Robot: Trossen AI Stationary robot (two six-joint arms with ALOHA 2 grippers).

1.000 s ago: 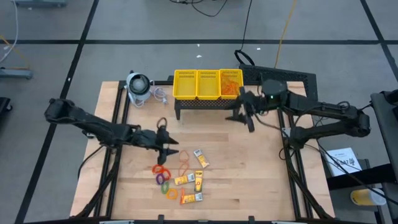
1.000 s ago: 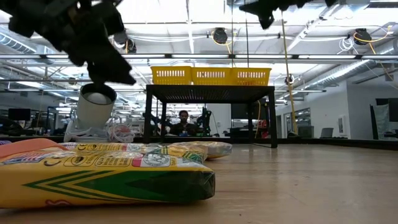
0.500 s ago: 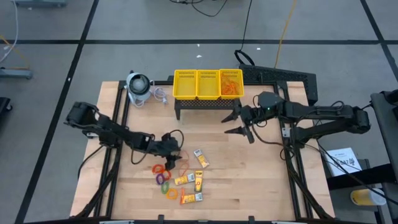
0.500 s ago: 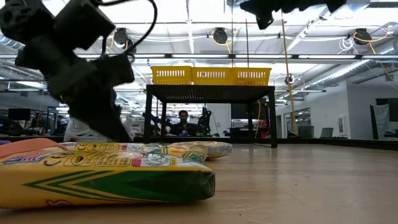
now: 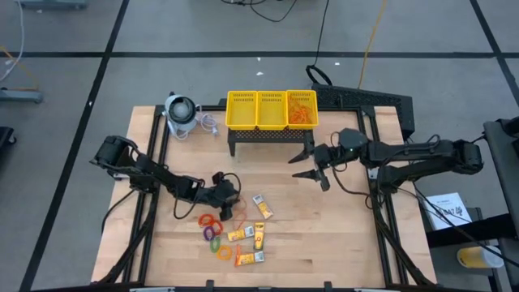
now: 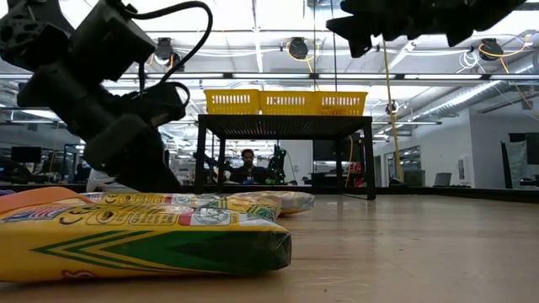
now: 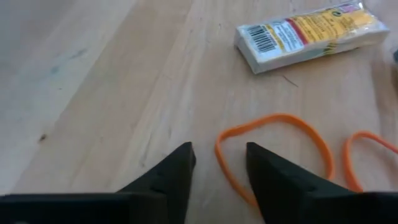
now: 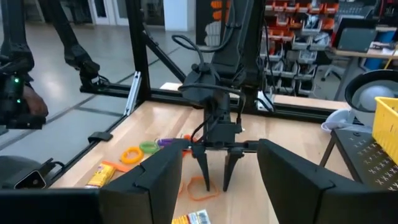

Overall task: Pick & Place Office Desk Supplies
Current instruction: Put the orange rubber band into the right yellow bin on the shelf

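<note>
Left gripper (image 7: 217,163) is down at the table (image 5: 340,235), fingers parted, straddling one side of an orange rubber band (image 7: 273,149) that lies flat on the wood; nothing is gripped yet. A second band (image 7: 370,158) lies just beside the first, and a yellow packet (image 7: 308,34) with a barcode label lies a little beyond. From above, the left gripper (image 5: 229,201) sits at the edge of the loose pile: coloured rings (image 5: 214,234) and more packets (image 5: 250,237) remain scattered on the near part of the table. Right gripper (image 5: 312,165) hovers in front of the yellow basket (image 5: 272,109), fingers half open and empty. The basket's right-hand compartment already holds a tangle of orange bands (image 5: 302,107); the middle and left compartments look empty, though small items could be hidden. Judgement: sorting is in its early part, with some bands delivered while packets, rings and at least two bands are left. The step in hand looks like closing on the band for pickup; a thin flat loop could slip the fingers.
</note>
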